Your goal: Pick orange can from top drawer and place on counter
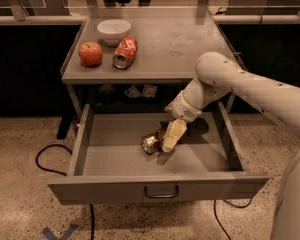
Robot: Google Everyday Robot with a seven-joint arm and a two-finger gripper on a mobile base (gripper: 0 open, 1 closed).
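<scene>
The top drawer (pixel 105 188) stands pulled open under the counter (pixel 185 44), its curved pull handle (pixel 161 192) facing me. The orange can (pixel 150 143), a dented gold-bronze can, lies on its side on the drawer floor near the middle. My gripper (pixel 166 141) reaches down into the drawer from the right and sits right against the can's right side. The white arm (pixel 225 81) comes in from the right, over the drawer's right part.
On the counter's left part stand a red apple (pixel 90 53), a red-orange can (pixel 125 53) on its side and a white bowl (pixel 113 31). A black cable (pixel 45 159) loops on the speckled floor at the left of the drawer.
</scene>
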